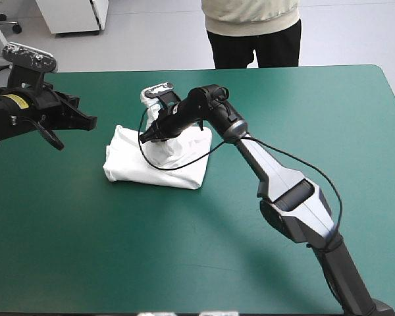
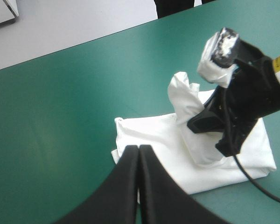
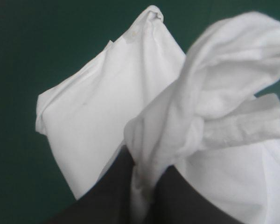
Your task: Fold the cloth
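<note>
T-shirt [image 1: 128, 161] is a folded bundle mid worktop [image 1: 85, 250]. My right claw [image 3: 141, 179] grips a raised fold of it above the bundle. My left claw [image 2: 138, 151] is closed, empty, near the bundle's left side, not touching.

T-shirt [image 1: 128, 158] lies as a folded white bundle, approx. rectangular, on the teal-green table [image 1: 303, 99] — a bit left of centre, nearer the far edge than the near one. R gripper [image 1: 151, 133] comes in from the right & is held up above the bundle, black fingers pinching a raised fold w/ a bunch of fabric gathered at them. L gripper [image 1: 85, 120] hangs above the table just left of the shirt — apart from it, pointing toward it.
</note>
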Robot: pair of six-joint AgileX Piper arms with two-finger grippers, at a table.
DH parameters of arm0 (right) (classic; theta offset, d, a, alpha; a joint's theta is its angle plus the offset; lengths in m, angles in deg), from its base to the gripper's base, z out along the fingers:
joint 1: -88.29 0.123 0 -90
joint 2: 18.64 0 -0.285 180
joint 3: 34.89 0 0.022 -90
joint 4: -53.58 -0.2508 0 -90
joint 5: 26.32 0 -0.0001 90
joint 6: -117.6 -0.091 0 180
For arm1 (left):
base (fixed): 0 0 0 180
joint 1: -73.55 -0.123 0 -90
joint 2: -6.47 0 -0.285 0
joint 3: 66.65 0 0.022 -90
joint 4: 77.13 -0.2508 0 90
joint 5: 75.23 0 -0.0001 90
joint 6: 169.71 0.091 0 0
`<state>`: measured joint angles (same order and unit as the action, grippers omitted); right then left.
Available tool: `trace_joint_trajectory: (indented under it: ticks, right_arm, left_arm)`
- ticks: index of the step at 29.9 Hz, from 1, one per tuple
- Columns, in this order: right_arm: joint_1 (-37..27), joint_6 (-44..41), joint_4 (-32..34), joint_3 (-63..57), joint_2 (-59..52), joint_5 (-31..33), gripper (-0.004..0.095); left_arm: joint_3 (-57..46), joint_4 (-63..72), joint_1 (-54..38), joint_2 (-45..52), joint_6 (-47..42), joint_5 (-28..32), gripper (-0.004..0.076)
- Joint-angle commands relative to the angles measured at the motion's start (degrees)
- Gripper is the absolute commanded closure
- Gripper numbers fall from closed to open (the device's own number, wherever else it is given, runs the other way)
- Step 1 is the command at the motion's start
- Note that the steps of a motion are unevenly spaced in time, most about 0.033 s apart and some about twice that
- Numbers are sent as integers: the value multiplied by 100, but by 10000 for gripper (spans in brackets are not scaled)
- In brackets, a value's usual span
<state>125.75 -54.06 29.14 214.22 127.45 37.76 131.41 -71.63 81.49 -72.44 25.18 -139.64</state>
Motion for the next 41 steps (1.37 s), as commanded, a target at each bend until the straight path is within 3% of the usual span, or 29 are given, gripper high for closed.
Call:
trace_joint_trajectory:
  ticks: [1, 6, 9, 13, 15, 22, 29, 36, 39, 41]
  right_arm:
    - [36, -104, -213, 834, 88, 141, 906]
    - [269, 159, -291, 988, 235, 203, 851]
    - [424, 484, -583, 988, 235, 103, 691]
    - [498, 1100, -1490, 996, 235, 19, 365]
    - [498, 1304, -1672, 1011, 224, 88, 294]
    - [200, 377, -698, 1293, -7, 747, 395]
    - [-207, -27, -656, 1030, -715, 769, 422]
    - [-625, 219, -151, -1413, -1959, 734, 426]
    - [-885, 497, -355, -2830, -2487, 280, 449]
    - [-1141, 749, -853, -3723, -2803, -299, 451]
  left_arm:
    - [127, 264, -10, 99, -28, 310, 733]
    - [92, 264, -10, 65, -28, 325, 733]
    - [-1, 264, -10, 2, -43, 337, 733]
    - [-165, 264, -10, -26, -52, 296, 733]
    - [-199, 264, -10, -26, -29, 296, 733]
    - [-199, 240, -10, 17, -26, 382, 733]
    - [-199, 201, -10, 26, -14, 383, 733]
    - [-199, 201, -10, 26, -14, 390, 733]
    - [-199, 223, -10, 26, -14, 390, 733]
    - [-199, 247, -10, 26, -14, 431, 733]
